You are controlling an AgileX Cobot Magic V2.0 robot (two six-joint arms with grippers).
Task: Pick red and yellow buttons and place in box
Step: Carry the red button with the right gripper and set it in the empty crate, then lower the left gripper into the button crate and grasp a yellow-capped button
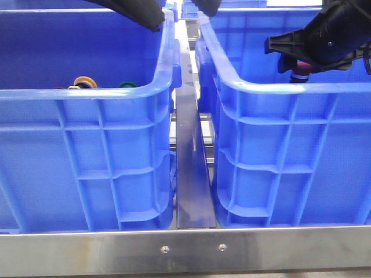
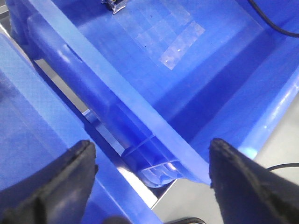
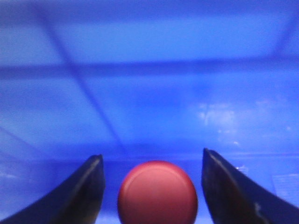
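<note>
1. Right end effector [image 3: 152, 196] fingers apart, red button [image 3: 157, 192] sitting between them, low centre of frame; whether they pinch it, can't tell.
2. Left end effector [image 2: 149, 186] released, above the box [image 2: 140, 107] rim.

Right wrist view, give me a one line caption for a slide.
Red button sits between the right claw's spread fingers, with gaps either side, against a blurred blue box wall.
</note>
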